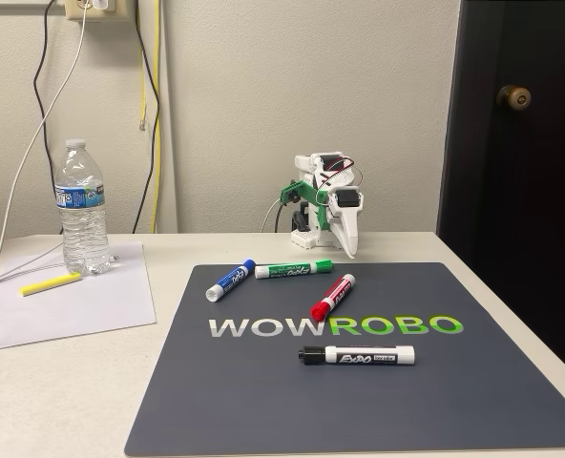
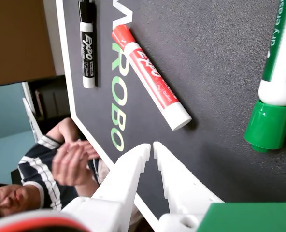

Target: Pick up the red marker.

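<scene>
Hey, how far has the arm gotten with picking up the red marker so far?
Nothing looks done yet: the red marker lies flat on the dark mat, untouched, between the green marker and the black marker. In hand: the wrist view shows the gripper above the mat, fingertips nearly together, holding nothing, short of the marker's white end. Left: reach it, close on it and lift.
</scene>
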You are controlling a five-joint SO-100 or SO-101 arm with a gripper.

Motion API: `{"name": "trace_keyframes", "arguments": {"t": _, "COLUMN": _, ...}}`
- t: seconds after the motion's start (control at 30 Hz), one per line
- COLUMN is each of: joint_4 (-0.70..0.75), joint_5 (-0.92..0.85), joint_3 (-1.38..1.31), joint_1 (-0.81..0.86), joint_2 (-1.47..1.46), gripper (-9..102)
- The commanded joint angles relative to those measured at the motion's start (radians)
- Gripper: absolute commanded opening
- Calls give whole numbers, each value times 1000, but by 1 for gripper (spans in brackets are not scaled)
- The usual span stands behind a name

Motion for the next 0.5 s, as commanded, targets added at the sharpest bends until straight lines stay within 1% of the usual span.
{"name": "trace_keyframes", "arguments": {"t": 0.0, "joint_4": 2, "joint_5": 5, "joint_3": -5, "joint_1": 11, "joint_2": 8, "gripper": 0}}
{"name": "trace_keyframes", "arguments": {"t": 0.47, "joint_4": -5, "joint_5": 5, "joint_3": -5, "joint_1": 12, "joint_2": 8, "gripper": 0}}
